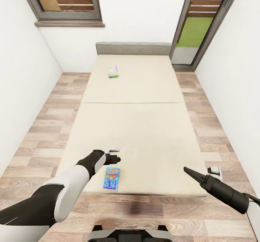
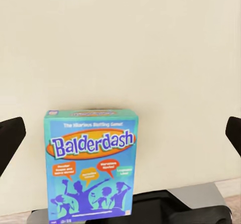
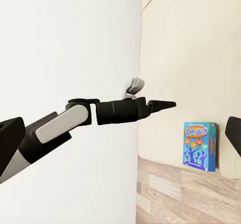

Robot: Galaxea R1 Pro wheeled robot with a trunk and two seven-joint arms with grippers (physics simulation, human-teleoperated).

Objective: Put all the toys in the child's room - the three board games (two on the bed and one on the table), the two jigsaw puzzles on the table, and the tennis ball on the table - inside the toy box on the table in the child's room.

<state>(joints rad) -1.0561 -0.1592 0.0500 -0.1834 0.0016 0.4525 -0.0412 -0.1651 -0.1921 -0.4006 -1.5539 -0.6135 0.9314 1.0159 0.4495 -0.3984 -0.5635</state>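
Left gripper [image 1: 115, 158] hovers over the near end of the bed [image 1: 144, 126], just beyond the near game [image 1: 111, 178]. Its wrist view shows both fingers [image 2: 10, 141] spread wide at the picture's edges, nothing between them; the blue "Balderdash" box [image 2: 90, 166] lies flat on the mattress in front of them.

Far game [image 1: 113, 71], green and white, lies flat near the headboard, well apart from the near one and, by my judgement, beyond easy reach from this stand.

Right gripper [image 1: 190, 172] hangs over the near right corner of the bed. Fingers look drawn to a point in the head view, yet its wrist view shows dark fingers [image 3: 10, 148] at both edges, so probably spread with nothing held; I cannot tell for sure.

Risks, as I judge them:
- The box is thin and lies flush on soft cream fabric. Fingers coming straight down may find no edge and only press it into the mattress.
- Glossy printed card could slip from a shallow pinch.
- The box sits close to the near edge of the bed; a sideways nudge could send it onto the plank floor [image 1: 43, 133].

Mattress: matte, plain, one seam across. Both boxes: rectangular, sharp-cornered, rigid.
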